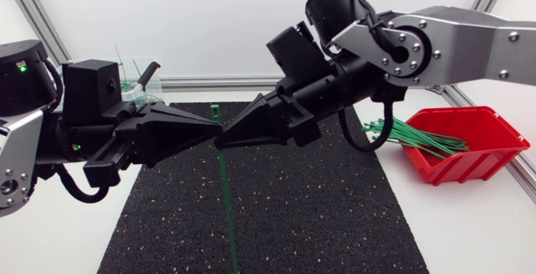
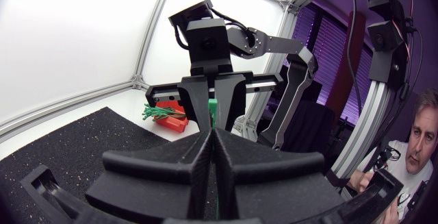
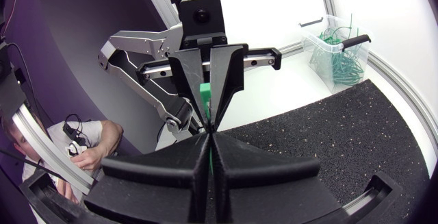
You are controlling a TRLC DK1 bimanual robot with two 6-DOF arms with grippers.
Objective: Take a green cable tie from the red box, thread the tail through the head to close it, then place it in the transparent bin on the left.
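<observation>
A green cable tie (image 1: 224, 192) hangs upright over the black mat (image 1: 327, 215), its head (image 1: 215, 111) on top and its tail running down toward the mat's front. My left gripper (image 1: 214, 131) and right gripper (image 1: 223, 142) meet tip to tip on it just under the head, both shut on the strap. In the left wrist view the tie's head (image 2: 213, 110) stands just past my left gripper (image 2: 213, 136). The right wrist view shows the tie (image 3: 204, 98) ahead of my right gripper (image 3: 209, 139). The red box (image 1: 481, 144) holds several green ties at the right. The transparent bin (image 1: 141, 81) sits behind my left arm.
The transparent bin (image 3: 339, 53) holds several green ties and has a black handle on its rim. A metal rail (image 1: 218, 82) runs along the table's back edge.
</observation>
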